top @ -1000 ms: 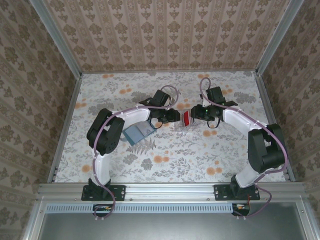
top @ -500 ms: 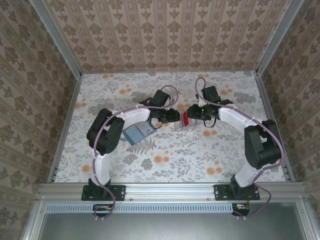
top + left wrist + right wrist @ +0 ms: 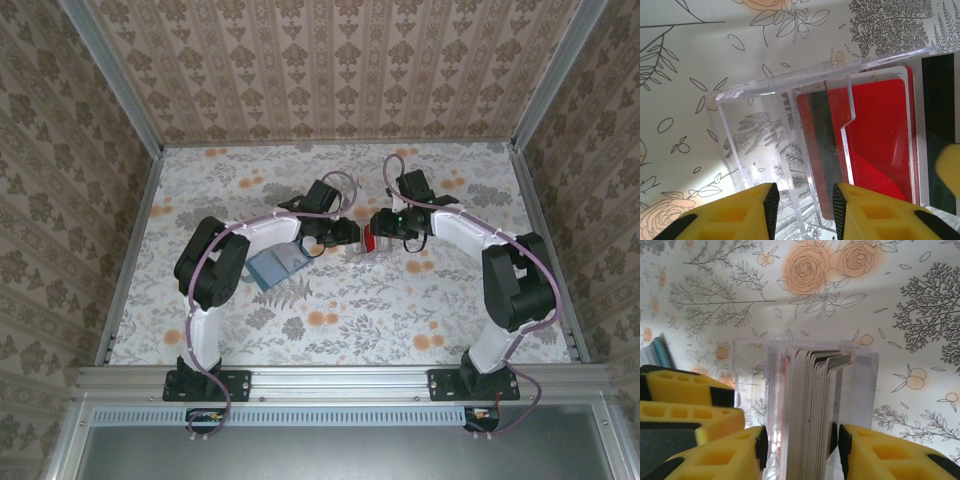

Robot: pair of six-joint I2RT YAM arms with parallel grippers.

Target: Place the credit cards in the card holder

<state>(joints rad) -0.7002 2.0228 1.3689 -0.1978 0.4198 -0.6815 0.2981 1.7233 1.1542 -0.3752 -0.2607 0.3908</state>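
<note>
The credit cards (image 3: 812,405) stand on edge as a stack in a clear tray (image 3: 862,385). In the left wrist view a red card (image 3: 875,140) faces me behind the tray's clear wall (image 3: 740,125). My right gripper (image 3: 800,450) is open, one pad on each side of the stack and the tray wall. My left gripper (image 3: 802,210) is part open at the tray's left side. From above, the left gripper (image 3: 350,234) and right gripper (image 3: 382,228) meet at the red card (image 3: 368,238). The teal card holder (image 3: 277,266) lies flat under the left forearm.
The tray sits mid-table on the flowered cloth (image 3: 330,320). Patterned walls and metal rails (image 3: 130,250) bound the table on three sides. The left gripper's yellow fingers (image 3: 685,387) are close to the tray's left side in the right wrist view.
My right gripper has moved left and slightly back, closing in on the tray and the cards. The left arm, the tray and the card holder have stayed put.
</note>
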